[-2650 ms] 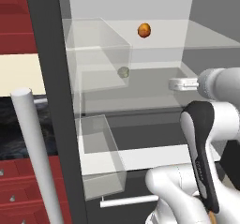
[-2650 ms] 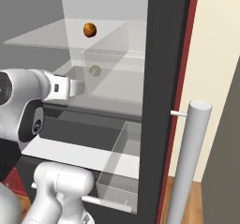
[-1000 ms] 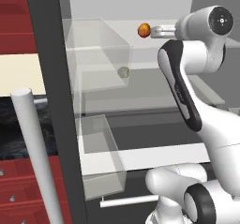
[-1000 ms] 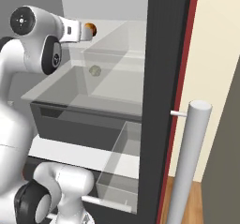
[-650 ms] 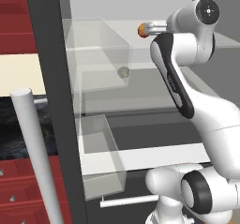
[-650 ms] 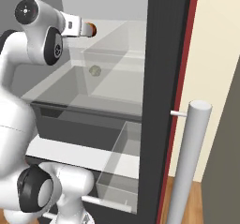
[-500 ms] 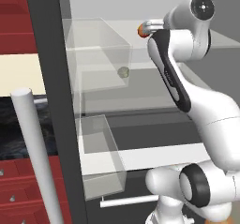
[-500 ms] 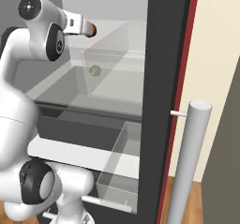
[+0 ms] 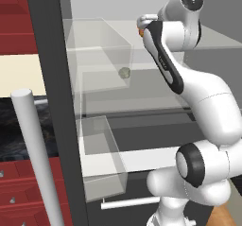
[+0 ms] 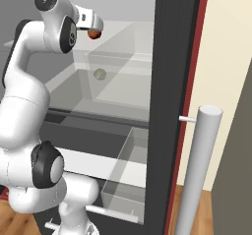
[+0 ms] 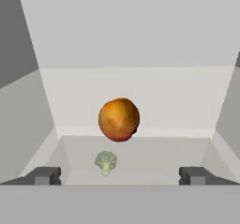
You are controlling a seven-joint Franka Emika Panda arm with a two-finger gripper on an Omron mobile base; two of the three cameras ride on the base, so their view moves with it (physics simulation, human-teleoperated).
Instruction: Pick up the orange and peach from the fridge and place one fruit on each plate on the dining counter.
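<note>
Since the round, glossy orange-brown fruit (image 11: 119, 119) sits straight ahead of the hand (image 11: 120, 175), centred between its wide-open, empty fingertips and roughly round with no long axis, only a forward reach remains. It rests on the upper glass shelf (image 10: 129, 36) of the dark grey fridge (image 10: 172, 72); the arm is raised high, hand level.

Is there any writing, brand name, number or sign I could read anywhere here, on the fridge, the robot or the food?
None: no word, number, label or sign can be read in any view.
The fridge walls and shelves are blank.
The white arm and gripper carry no lettering but small print on the arm's black panel, too faint to read.
The round orange fruit and the small pale green item below it bear no sticker.
</note>
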